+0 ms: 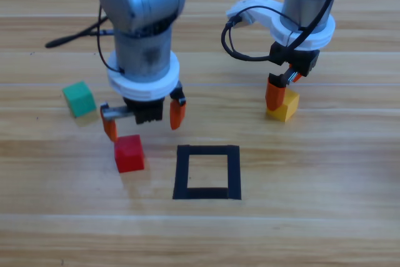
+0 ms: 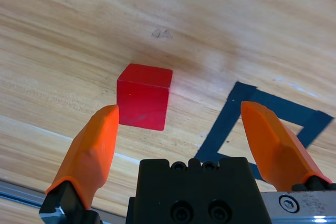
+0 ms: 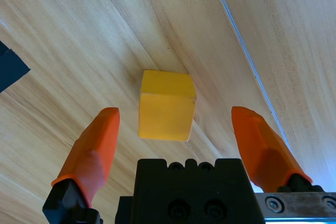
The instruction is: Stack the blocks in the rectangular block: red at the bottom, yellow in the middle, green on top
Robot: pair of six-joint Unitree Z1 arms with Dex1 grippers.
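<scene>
Hovering spread: left gripper (image 1: 143,119) above red (image 1: 129,153), right gripper (image 3: 176,129) straddling yellow (image 3: 166,105).

The right gripper (image 3: 176,129) is seen from its own wrist camera, its two orange jaws spread wide apart and rising on either side of the black body at the bottom edge. The yellow cube (image 3: 166,106) is framed between the jaws, nearer to the left one, and is touched by neither. It rests on the wooden table (image 3: 252,30), with its top face and one side face shown. A shadow is cast on the wood around the cube. A thin pale line is seen running diagonally along the table's grain to the cube's right. A corner of black tape (image 3: 8,69) is glimpsed at the left edge, well apart from the cube.
</scene>
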